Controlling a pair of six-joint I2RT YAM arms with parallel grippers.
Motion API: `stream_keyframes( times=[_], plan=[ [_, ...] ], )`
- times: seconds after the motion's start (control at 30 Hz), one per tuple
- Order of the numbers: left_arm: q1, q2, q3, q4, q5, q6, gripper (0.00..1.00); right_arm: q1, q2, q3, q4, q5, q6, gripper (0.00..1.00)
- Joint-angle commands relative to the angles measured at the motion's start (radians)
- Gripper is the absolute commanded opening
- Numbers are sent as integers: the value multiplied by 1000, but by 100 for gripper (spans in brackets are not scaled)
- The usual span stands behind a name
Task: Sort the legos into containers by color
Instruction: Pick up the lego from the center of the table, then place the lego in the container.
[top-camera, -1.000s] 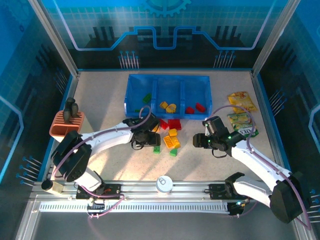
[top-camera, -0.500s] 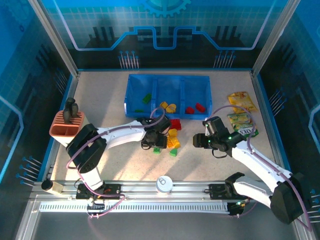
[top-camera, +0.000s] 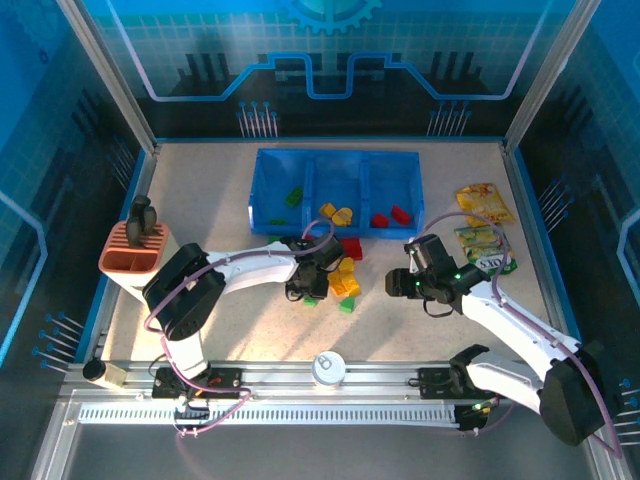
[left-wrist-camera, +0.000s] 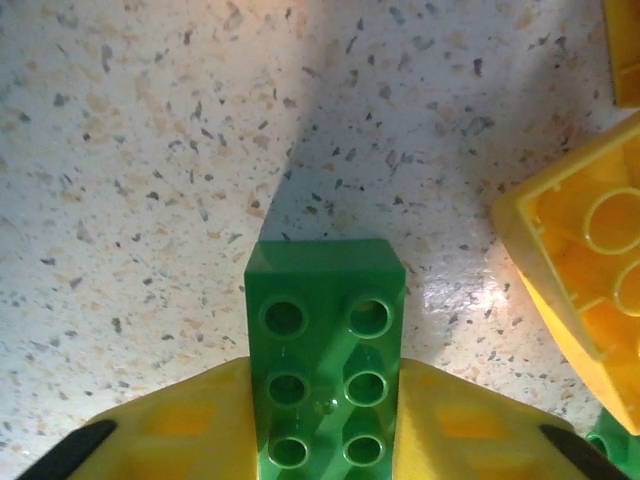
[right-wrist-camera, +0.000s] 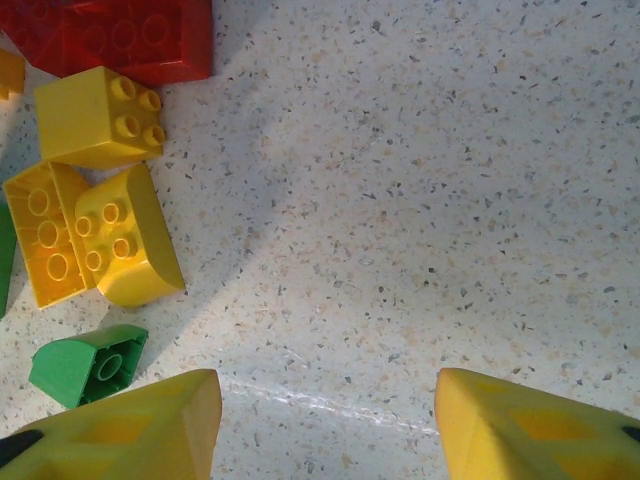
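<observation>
My left gripper (left-wrist-camera: 325, 445) has slid right to the loose legos (top-camera: 343, 277) and closed its jaws on a green brick (left-wrist-camera: 325, 320) lying on the table (left-wrist-camera: 150, 150); my right gripper (right-wrist-camera: 328, 425) stays open, empty, unmoved

Bare worktop (top-camera: 200, 200) lies open left of the tray (top-camera: 336, 154) and between the loose legos (top-camera: 345, 272) and the right gripper (right-wrist-camera: 325, 425), whose jaws stand apart over bare speckle. The left gripper (top-camera: 310, 290), closed on a green lego (left-wrist-camera: 325, 330), and its arm bar the pile's near-left side. Snack packets (top-camera: 483, 228) crowd the right edge; the gap beside them seems narrow.
</observation>
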Motion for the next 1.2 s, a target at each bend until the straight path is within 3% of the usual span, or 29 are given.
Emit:
stream_keyframes(
  times=[0.0,0.13,0.33,0.6,0.87,1.17],
  plan=[
    [2,-50,37,-50,-56,25,29,9,-4,-8,7,11,15,60],
    [50,-111,80,-78,-65,59,29,9,-7,-8,9,7,17,60],
    [213,-164,187,-114,-47,144,30,10,-20,-17,6,1,22,60],
    [417,-4,463,-131,20,232,31,15,-34,-16,-3,-29,32,60],
    [490,236,742,-217,25,270,32,30,-94,-32,-45,-21,42,60],
    [492,306,732,-205,38,279,36,34,-119,-46,-56,-29,47,61]
  ],
)
